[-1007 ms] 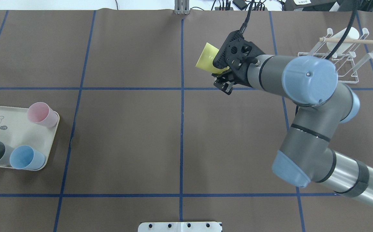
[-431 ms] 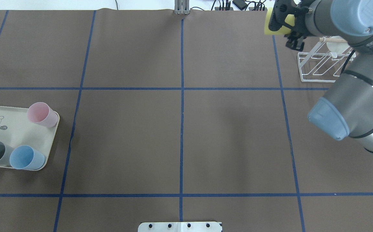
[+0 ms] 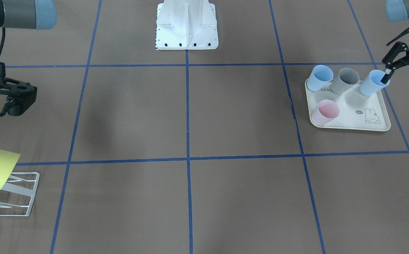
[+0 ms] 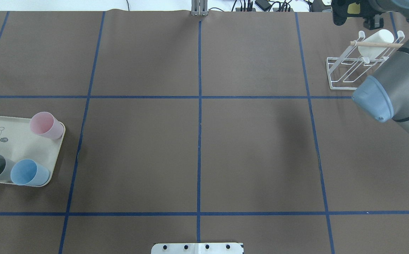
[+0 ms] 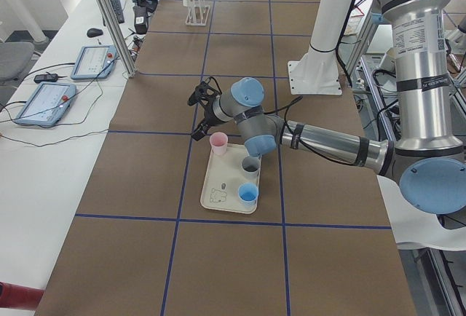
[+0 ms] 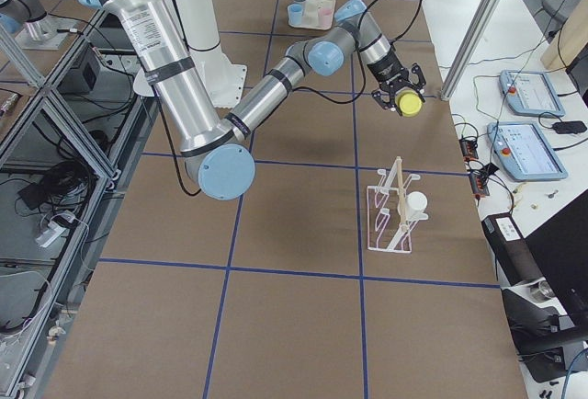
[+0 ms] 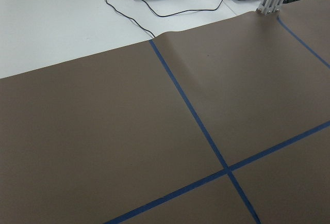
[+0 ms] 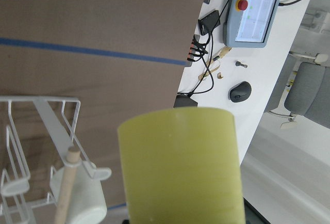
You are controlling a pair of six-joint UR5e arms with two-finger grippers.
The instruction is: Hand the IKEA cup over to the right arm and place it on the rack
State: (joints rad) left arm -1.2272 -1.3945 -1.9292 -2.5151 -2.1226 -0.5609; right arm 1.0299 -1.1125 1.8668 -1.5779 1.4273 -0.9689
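Jaws on the right gripper (image 6: 401,96) are pinching the yellow cup (image 6: 410,103) and holding it up in the air, not resting on anything. The cup is tipping over sideways in the grip rather than standing upright. It's hanging near the rack (image 6: 390,222) but not on it, out toward the operators' edge of the surface (image 4: 197,148). In the right wrist view the cup is filling the lower middle, with the rack's white wires showing down to the left of it.

The rack is standing at the robot's right end. A white cup (image 6: 416,203) is already sitting on it, right up against the dowel (image 6: 398,188).

Over at the other end, the left gripper (image 3: 402,84) is hovering with its jaws spread wide, gripping nothing. From the front camera one fingertip (image 3: 386,77) is overlapping the rim of a blue cup (image 3: 371,84), but I can't tell whether it's actually touching or just floating above it.

That blue cup is standing on the tray (image 3: 353,121) along with a grey cup (image 3: 347,81), a second blue cup (image 3: 321,78) and a pink cup (image 3: 324,113) — tray and rack are sitting well apart, at opposite ends.

The left wrist view is showing brown surface and blue lines, with the white desk edge at the top.
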